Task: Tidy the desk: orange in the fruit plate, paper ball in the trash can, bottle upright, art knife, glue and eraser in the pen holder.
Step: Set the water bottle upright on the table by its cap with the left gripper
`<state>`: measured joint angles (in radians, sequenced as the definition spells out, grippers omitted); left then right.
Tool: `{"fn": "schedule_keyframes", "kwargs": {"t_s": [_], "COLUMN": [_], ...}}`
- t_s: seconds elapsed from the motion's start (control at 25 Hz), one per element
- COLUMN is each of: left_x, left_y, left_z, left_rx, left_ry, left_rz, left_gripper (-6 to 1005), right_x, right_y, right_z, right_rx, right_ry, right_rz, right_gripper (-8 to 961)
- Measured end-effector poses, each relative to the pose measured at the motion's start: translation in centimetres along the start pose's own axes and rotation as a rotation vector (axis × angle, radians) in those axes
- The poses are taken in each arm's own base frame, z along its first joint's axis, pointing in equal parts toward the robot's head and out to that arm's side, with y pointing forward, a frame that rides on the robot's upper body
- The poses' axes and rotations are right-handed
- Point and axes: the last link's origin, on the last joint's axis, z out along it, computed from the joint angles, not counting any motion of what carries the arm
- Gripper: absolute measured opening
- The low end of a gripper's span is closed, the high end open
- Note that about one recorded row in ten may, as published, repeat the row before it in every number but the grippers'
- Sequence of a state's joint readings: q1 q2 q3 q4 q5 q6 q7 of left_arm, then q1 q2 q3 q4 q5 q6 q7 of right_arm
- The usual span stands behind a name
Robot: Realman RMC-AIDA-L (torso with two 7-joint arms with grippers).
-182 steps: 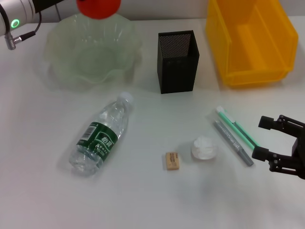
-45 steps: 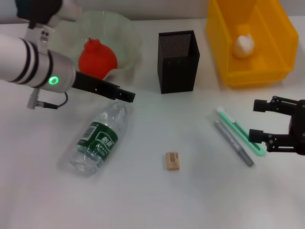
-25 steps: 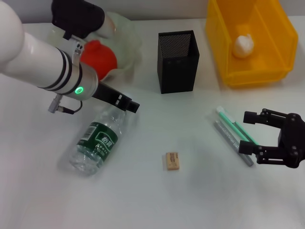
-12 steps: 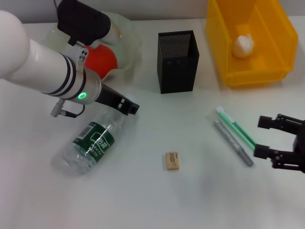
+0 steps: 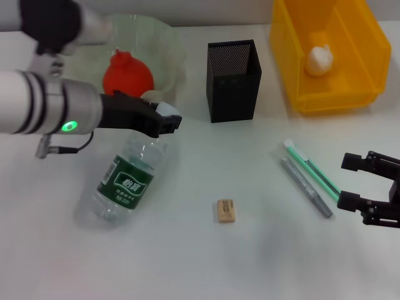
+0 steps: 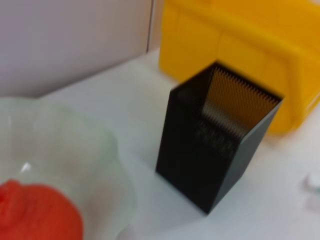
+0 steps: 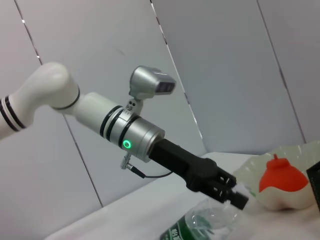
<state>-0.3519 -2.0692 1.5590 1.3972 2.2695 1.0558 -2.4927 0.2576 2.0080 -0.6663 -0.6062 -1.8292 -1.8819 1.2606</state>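
The clear bottle (image 5: 128,181) with a green label lies tilted on the white desk, its white cap end lifted. My left gripper (image 5: 165,122) is shut on its neck; the right wrist view shows this grip (image 7: 231,193) on the bottle (image 7: 200,226). The orange (image 5: 128,72) sits in the fruit plate (image 5: 169,37). The paper ball (image 5: 319,57) lies in the yellow bin (image 5: 350,94). The green art knife (image 5: 309,170), the grey glue (image 5: 305,186) and the eraser (image 5: 225,210) lie on the desk. My right gripper (image 5: 369,184) is open and empty, just right of the knife.
The black mesh pen holder (image 5: 232,81) stands upright at the back centre, between the plate and the bin. It also shows in the left wrist view (image 6: 220,140), with the bin (image 6: 250,40) behind it and the plate (image 6: 75,165) beside it.
My left gripper has closed on the bottle's neck and lifted the cap end, swinging the bottle a little. My right gripper has barely moved.
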Motion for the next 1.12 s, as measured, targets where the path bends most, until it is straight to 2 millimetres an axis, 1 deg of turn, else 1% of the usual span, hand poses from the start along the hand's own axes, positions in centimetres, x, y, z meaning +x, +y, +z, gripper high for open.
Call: {"fn": "schedule_keyframes", "kwargs": {"t_s": [0.08, 0.12, 0.16, 0.28, 0.32, 0.36, 0.48, 0.52, 0.56, 0.68, 0.72, 0.76, 0.84, 0.92, 0.96, 1.12], "left_x": [-0.6, -1.5, -1.5, -3.0, -4.1, -4.1, -5.8, -7.1, -7.1, -8.6, -9.5, -9.5, -10.3, -11.1, -11.1, -11.7], "left_y": [-0.4, -0.9, -0.9, -1.8, -2.4, -2.4, -3.1, -3.5, -3.5, -3.9, -4.1, -4.1, -4.1, -3.7, -3.7, -2.9], "left_z": [-0.9, -1.8, -1.8, -3.1, -4.1, -4.1, -5.1, -5.6, -5.6, -6.0, -6.2, -6.2, -6.4, -6.3, -6.3, -5.4], "left_rx": [-0.035, -0.063, -0.063, -0.081, -0.097, -0.097, -0.129, -0.146, -0.146, -0.159, -0.154, -0.154, -0.147, -0.138, -0.138, -0.089], "left_ry": [0.065, 0.134, 0.134, 0.220, 0.295, 0.295, 0.413, 0.476, 0.476, 0.563, 0.622, 0.622, 0.680, 0.776, 0.776, 0.901], "left_rz": [-0.019, -0.040, -0.040, -0.058, -0.076, -0.076, -0.098, -0.111, -0.111, -0.126, -0.122, -0.122, -0.110, -0.078, -0.078, -0.010], "left_gripper": [434, 434, 434, 434, 434, 434, 434, 434, 436, 443, 446, 448, 453, 458, 460, 469], "right_x": [0.0, -0.1, -0.1, -0.4, -0.6, -0.6, -1.0, -1.2, -1.2, -1.4, -1.5, -1.5, -1.5, -1.4, -1.4, -1.3], "right_y": [0.0, 0.1, 0.1, 0.1, 0.1, 0.1, 0.0, -0.1, -0.1, -0.1, 0.0, 0.0, 0.1, 0.1, 0.1, 0.2], "right_z": [0.2, 0.6, 0.6, 1.3, 1.7, 1.7, 2.4, 2.8, 2.8, 3.7, 4.2, 4.2, 4.8, 5.4, 5.4, 6.4], "right_rx": [-0.005, -0.014, -0.014, -0.034, -0.046, -0.046, -0.065, -0.077, -0.077, -0.097, -0.110, -0.110, -0.122, -0.134, -0.134, -0.157], "right_ry": [-0.004, -0.010, -0.010, -0.023, -0.027, -0.027, -0.027, -0.028, -0.028, -0.037, -0.040, -0.040, -0.043, -0.051, -0.051, -0.065], "right_rz": [0.015, 0.033, 0.033, 0.049, 0.060, 0.060, 0.077, 0.088, 0.088, 0.094, 0.095, 0.095, 0.098, 0.110, 0.110, 0.116], "right_gripper": [846, 846, 846, 846, 846, 846, 846, 846, 846, 846, 846, 846, 846, 846, 846, 845]}}
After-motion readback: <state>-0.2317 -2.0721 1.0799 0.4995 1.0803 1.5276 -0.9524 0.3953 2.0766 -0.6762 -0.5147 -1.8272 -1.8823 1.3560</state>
